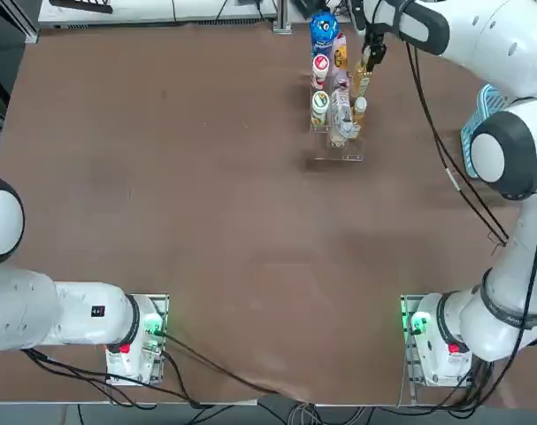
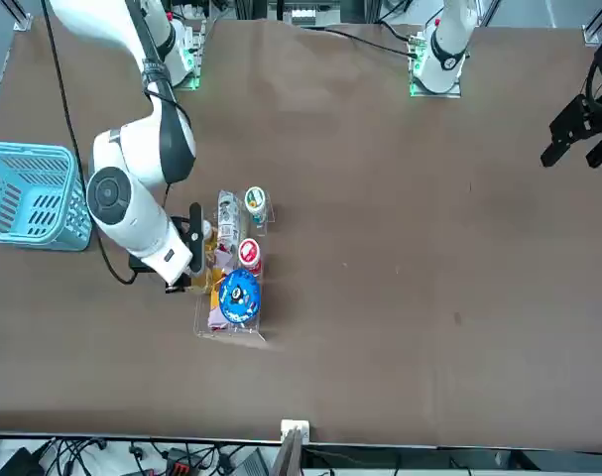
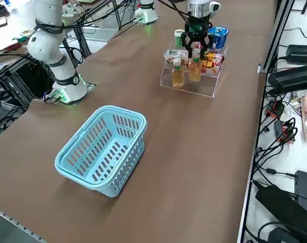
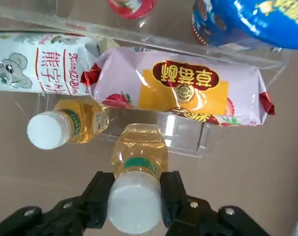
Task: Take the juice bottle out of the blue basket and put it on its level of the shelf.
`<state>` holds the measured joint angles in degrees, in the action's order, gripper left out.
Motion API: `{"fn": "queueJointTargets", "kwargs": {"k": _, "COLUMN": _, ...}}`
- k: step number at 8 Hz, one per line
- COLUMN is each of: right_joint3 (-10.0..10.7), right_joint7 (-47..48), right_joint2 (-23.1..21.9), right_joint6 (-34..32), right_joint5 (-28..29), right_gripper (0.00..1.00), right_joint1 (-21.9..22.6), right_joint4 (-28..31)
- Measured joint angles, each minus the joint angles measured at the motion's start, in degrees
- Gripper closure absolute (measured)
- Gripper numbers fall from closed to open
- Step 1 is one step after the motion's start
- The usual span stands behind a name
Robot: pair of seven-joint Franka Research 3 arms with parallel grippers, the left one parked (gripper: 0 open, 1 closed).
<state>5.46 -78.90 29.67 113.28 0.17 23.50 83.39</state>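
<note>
Gripping juice bottle beside second bottle.

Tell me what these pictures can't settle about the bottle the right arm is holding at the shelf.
- Whether the juice bottle stands on the shelf or hangs above it: the wrist view hides its base under its body; the right gripper grips its cap.
- Its label text: too small in every view.
- The basket: cut by the arm in the top view.
</note>
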Motion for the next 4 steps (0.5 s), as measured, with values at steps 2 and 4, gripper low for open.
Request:
{"fn": "queueJointTargets", "kwargs": {"k": 2, "right_joint3": 0.0, "right_joint7": -0.1, "right_joint2": 0.9, "right_joint6": 1.3, "right_joint5": -0.3, "right_gripper": 0.45, "right_joint1": 0.0, "right_joint4": 0.0}}
{"fn": "queueJointTargets", "kwargs": {"k": 4, "right_joint3": 0.1, "right_joint7": -0.1, "right_joint2": 1.9, "right_joint6": 2.4, "right_joint5": -0.3, "right_gripper": 0.45, "right_joint1": 0.0, "right_joint4": 0.0}}
